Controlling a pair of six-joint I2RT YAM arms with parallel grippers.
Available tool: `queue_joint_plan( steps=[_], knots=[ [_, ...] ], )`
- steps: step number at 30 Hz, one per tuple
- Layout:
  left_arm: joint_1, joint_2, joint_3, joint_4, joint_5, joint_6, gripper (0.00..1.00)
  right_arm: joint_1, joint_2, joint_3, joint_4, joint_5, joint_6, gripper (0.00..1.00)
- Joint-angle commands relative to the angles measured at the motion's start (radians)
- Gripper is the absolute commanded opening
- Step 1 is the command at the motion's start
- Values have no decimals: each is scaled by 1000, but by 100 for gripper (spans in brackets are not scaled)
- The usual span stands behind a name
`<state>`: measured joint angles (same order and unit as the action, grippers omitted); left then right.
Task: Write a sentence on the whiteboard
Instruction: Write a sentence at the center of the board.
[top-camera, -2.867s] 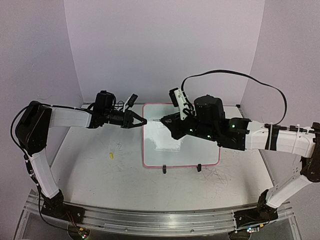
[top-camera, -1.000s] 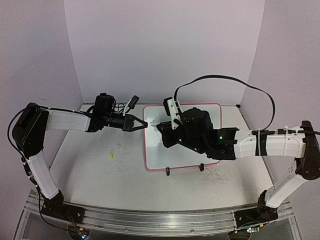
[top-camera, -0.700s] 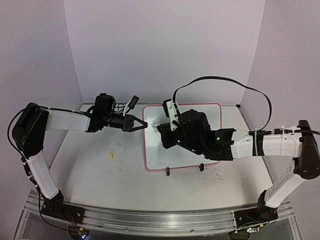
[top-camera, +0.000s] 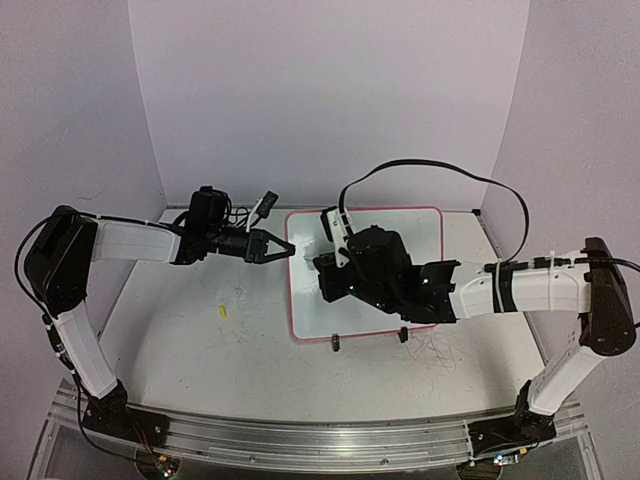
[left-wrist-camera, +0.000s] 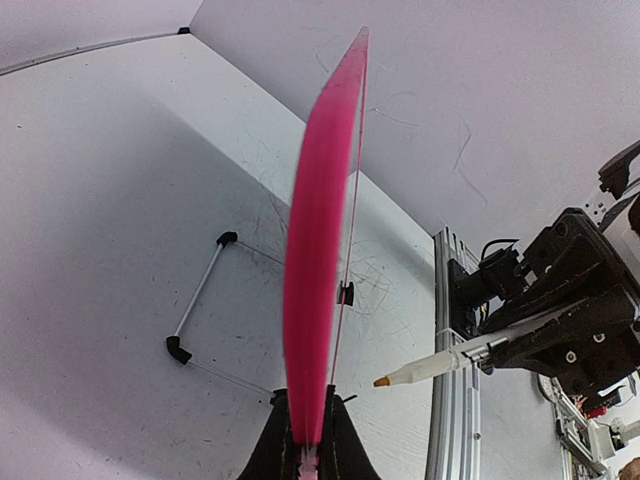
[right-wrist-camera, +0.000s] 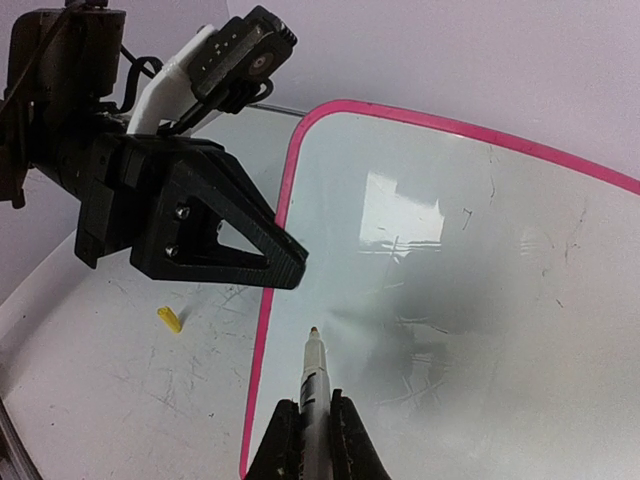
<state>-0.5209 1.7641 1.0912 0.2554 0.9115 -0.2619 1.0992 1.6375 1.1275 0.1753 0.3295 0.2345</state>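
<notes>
Small rectangular glossy white board with thin pink-red rim (top-camera: 372, 212): stands at far middle of the scuffed white table (top-camera: 180, 355), between the 2 arms. Its 2 small black clip feet (top-camera: 335, 343) sit at the bottom edge.

Left gripper (top-camera: 287, 250): reaches in from the left, jaws clamped on the board's left rim. Left wrist view shows the pink rim edge-on, pinched between the 2 black fingers (left-wrist-camera: 275, 455).

Right gripper (right-wrist-camera: 313, 418): in front of the left part of the board, jaws closed on a slim white marker pen with a tan tip (right-wrist-camera: 312, 372). Pen points away from the wrist camera, toward the face of the board. Tip sits just inside the left rim, close to the tip of the left gripper. Tip-to-surface contact: cannot tell.

Writing: a few faint pale strokes (right-wrist-camera: 408, 375) on the glossy surface just right of the pen tip, too pale to read.

Other: 1 small yellow scrap (top-camera: 222, 311) on the table left of the board, well apart from it. Black cable (top-camera: 430, 167) arcs above the right arm
</notes>
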Motion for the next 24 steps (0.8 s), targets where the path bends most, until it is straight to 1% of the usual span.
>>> queue_joint_plan(
  steps=[1,24],
  knots=[
    [-9,-30,-3,10,-69,16,0,-3,4,29,43,44,8,0],
    [-9,-35,-4,12,-63,12,0,-17,46,42,55,64,14,0]
  ],
)
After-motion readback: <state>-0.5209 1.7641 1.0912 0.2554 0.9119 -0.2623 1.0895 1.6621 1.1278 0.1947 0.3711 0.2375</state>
